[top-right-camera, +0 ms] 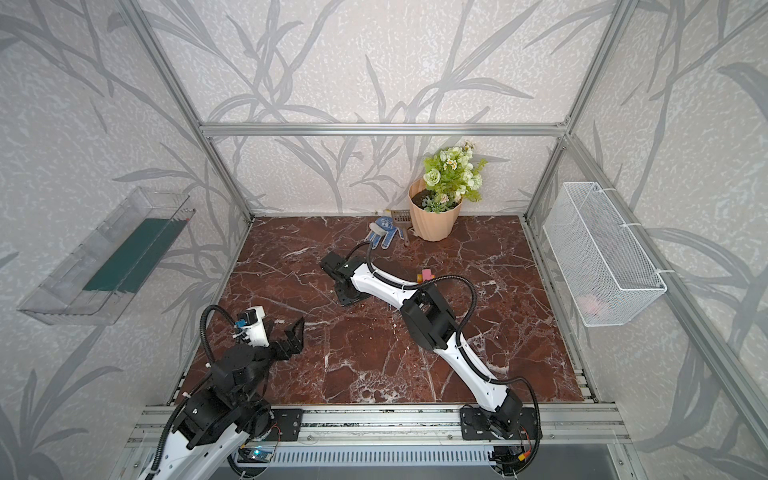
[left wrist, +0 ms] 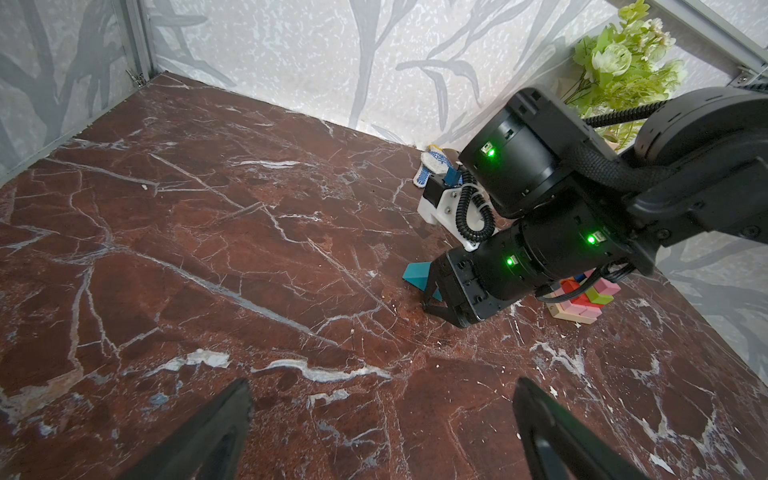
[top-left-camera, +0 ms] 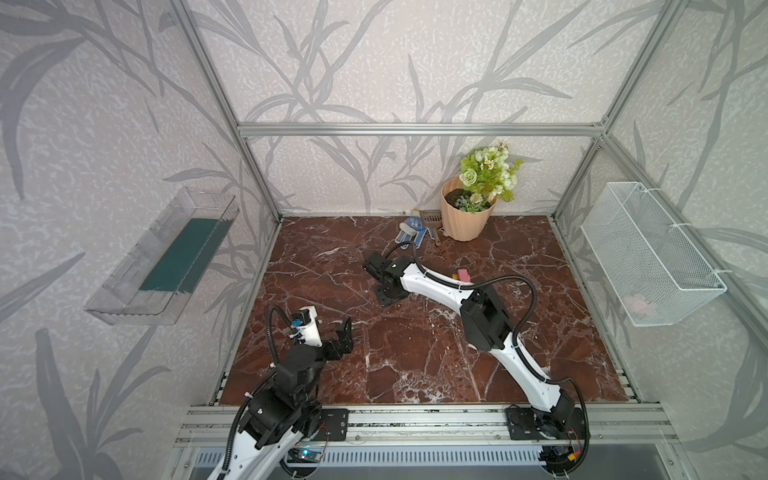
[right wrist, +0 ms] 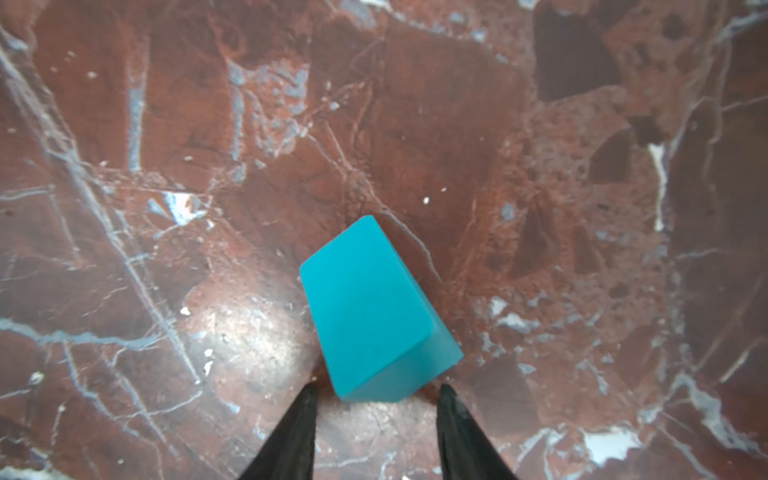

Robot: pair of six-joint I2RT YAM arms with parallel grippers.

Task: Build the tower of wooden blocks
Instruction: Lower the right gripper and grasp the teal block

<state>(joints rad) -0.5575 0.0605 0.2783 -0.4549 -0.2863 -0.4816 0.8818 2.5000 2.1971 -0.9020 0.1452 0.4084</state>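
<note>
Cataloguing one marble tabletop (top-left-camera: 415,353) with two arms.

- right gripper (right wrist: 377,390): at the centre of both top views, pointing down at the slab. In the right wrist view its two black fingers (right wrist: 291,436) straddle the near end of the teal block (right wrist: 370,307). A sliver of marble shows on each side, so the jaws stand apart and nothing is gripped.
- teal block: a wedge-like piece lying on the marble, lower centre of the right wrist view. In the left wrist view it peeks out beside the gripper, right of centre.
- stack of blocks (left wrist: 582,301): pink, tan, lime green and red pieces at the right edge of the left wrist view, partly hidden behind the right arm. Only a pink top (top-left-camera: 462,274) and a bit of yellow-orange show in a top view.
- left gripper (left wrist: 382,415): jaws spread wide, empty, over bare marble at lower left of both top views.
- background, upper right of the tabletop: peach flowerpot (top-left-camera: 461,220), glove (top-left-camera: 411,232).
</note>
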